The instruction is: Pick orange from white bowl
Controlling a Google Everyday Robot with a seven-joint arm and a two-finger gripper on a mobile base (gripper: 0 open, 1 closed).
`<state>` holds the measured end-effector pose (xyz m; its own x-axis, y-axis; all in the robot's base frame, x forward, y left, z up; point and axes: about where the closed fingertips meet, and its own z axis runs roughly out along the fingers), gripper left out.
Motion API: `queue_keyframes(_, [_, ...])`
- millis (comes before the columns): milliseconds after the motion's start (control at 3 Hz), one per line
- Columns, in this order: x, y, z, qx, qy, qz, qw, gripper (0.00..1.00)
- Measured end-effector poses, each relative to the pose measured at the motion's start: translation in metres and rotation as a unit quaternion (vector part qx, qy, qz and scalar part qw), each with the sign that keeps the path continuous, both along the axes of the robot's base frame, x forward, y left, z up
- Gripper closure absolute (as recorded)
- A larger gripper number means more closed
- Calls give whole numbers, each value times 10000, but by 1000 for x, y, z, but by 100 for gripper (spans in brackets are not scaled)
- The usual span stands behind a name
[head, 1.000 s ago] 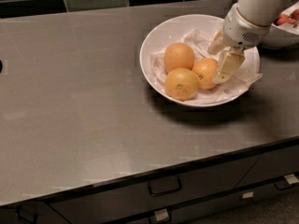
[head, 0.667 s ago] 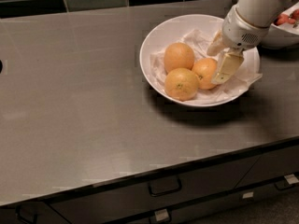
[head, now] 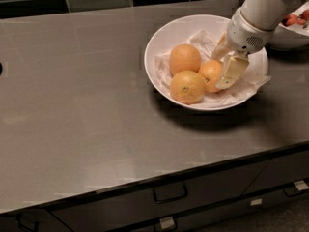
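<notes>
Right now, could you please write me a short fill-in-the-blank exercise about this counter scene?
The white bowl holds ___ oranges in all.
The gripper is inside the white bowl, on the image's ___ side of the deepest-coloured orange.
The smaller bowl holds ___ fruit.
Missing words: three; right; red.

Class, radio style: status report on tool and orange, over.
Tool open, down in white bowl. Orange beside one finger, not gripped. Paler oranges crowd it.
</notes>
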<state>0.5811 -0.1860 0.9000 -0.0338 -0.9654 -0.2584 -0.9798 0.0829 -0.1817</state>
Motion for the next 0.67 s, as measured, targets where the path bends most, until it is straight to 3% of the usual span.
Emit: queue_keyframes(667, [3,3,-11,75,69,21,9999,35])
